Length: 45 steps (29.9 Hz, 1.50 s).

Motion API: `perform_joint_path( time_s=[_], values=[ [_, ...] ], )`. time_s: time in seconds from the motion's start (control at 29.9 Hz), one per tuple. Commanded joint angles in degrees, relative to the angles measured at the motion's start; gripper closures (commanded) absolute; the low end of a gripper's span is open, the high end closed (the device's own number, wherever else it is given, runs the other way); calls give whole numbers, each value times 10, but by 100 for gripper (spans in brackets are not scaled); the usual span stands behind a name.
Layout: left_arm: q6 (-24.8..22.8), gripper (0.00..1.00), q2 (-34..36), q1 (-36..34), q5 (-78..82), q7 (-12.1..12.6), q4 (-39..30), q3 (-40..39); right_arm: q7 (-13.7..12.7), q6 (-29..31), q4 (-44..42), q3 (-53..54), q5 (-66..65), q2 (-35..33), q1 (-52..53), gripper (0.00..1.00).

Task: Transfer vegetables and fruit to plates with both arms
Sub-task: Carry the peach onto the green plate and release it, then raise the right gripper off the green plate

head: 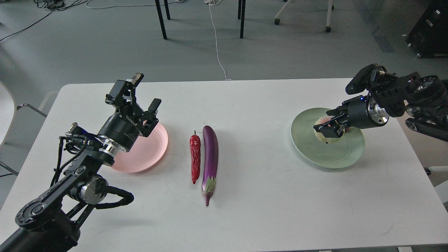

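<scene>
My right gripper (328,127) is shut on the yellow-green peach (324,135) and holds it low over the pale mint green plate (332,155) at the right. The pomegranate is hidden behind that gripper. The purple eggplant (210,154) and the red chili pepper (195,154) lie side by side on the table's middle. My left gripper (145,92) is open and empty, raised above the far edge of the pale pink plate (150,150), which holds nothing.
The white table (266,196) carries everything. Beyond its far edge are chair and table legs (161,19) and a white cable (217,42) on the grey floor. A chair (7,115) stands off the left edge.
</scene>
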Motion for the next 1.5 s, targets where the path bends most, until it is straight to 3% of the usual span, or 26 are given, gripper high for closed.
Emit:
perform_joint_path(
  time_s=[0.0, 0.03, 0.07, 0.27, 0.37, 0.53, 0.67, 0.87, 1.0, 1.1, 1.2, 1.37, 1.47],
  values=[
    [1, 2, 2, 0, 0, 0, -1, 0, 0, -12, -11, 0, 1, 4, -20, 23],
    [1, 2, 3, 0, 0, 0, -1, -1, 0, -17, -18, 0, 1, 4, -25, 11],
    [1, 2, 3, 0, 0, 1, -1, 0, 0, -21, -22, 0, 1, 4, -29, 6],
    [1, 2, 4, 0, 1, 1, -1, 0, 0, -26, -16, 28, 9, -8, -32, 3],
    [1, 2, 5, 0, 2, 1, -1, 0, 0, -18, 10, 123, 39, -37, -32, 3],
    [0, 2, 7, -3, 12, 1, -1, 0, 0, -1, 101, 252, 291, -77, -93, 2],
    [0, 2, 8, -4, 43, 2, -3, 6, 0, -3, 116, 339, 504, -89, -161, 2],
    [0, 2, 10, -18, 192, 1, -7, 47, 0, 37, 104, 540, 718, -74, -327, 2],
    [0, 2, 20, -72, 372, 4, -7, 125, 0, 110, 64, 651, 741, -55, -444, 2],
    [-3, 2, 50, -127, 512, 9, -6, 191, 0, 130, 64, 689, 741, -54, -492, 2],
    [-28, 2, 74, -196, 621, 30, -1, 249, 0, 132, 66, 702, 741, -60, -506, 2],
    [-133, 2, 103, -276, 644, 127, -1, 317, 0, 132, 67, 704, 741, -60, -507, 2],
    [-196, 2, 99, -297, 643, 151, -2, 323, 0, 132, 67, 704, 741, -60, -506, 2]
  ],
)
